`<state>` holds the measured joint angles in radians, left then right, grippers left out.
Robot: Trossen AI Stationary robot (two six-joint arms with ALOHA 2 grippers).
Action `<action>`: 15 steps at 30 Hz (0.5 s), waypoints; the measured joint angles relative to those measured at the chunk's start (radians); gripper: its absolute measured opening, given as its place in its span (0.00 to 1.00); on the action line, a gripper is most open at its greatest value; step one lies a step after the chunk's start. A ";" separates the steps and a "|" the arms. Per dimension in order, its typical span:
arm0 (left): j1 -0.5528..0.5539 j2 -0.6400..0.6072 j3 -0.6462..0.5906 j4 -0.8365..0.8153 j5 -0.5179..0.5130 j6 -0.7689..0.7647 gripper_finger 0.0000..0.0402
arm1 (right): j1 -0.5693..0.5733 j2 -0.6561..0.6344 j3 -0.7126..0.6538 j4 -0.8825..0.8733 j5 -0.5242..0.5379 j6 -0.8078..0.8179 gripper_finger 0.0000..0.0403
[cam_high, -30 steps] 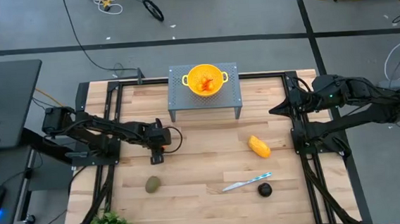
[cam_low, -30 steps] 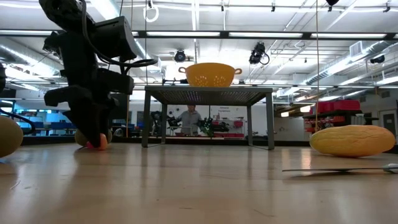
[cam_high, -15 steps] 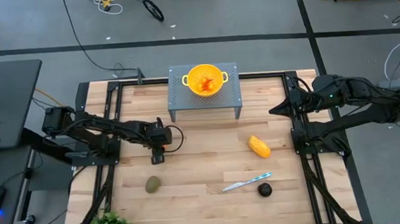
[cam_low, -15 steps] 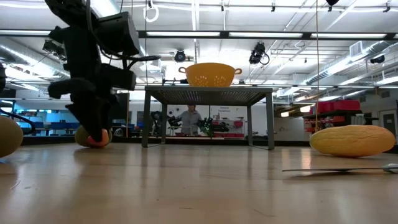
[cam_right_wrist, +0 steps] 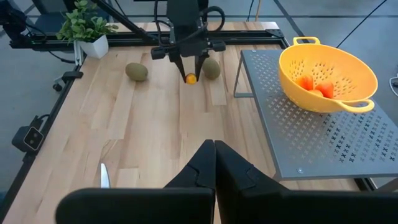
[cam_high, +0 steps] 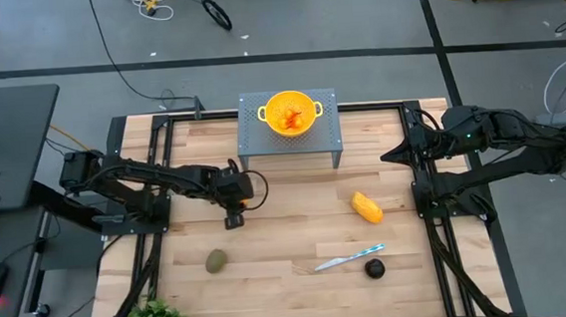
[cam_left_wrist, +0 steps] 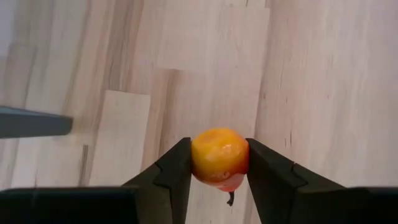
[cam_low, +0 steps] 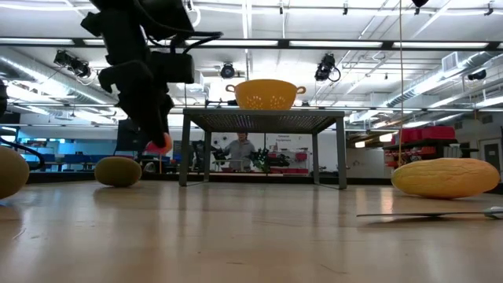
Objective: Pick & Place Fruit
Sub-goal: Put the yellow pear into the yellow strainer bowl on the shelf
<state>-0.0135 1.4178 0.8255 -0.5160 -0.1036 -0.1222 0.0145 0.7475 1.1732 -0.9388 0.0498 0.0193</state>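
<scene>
Sitting between left end effector [cam_left_wrist: 217, 163] fingers: fruit [cam_left_wrist: 219, 155]

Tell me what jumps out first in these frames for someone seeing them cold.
The left gripper hangs above the wooden table, pinching a small orange-red fruit between its fingers, left of the metal stand. On that grey perforated stand at the table's far edge sits a yellow bowl holding more small orange-red pieces. The right gripper waits shut at the right edge.

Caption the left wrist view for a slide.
Left claw grips a small orange fruit above the wooden table.
</scene>
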 joint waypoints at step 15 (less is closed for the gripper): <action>0.026 0.000 0.082 0.012 0.012 -0.009 0.35 | 0.000 0.000 0.000 0.000 0.000 -0.001 0.00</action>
<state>0.0120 1.4178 0.9073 -0.5039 -0.0919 -0.1309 0.0147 0.7475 1.1732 -0.9386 0.0499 0.0185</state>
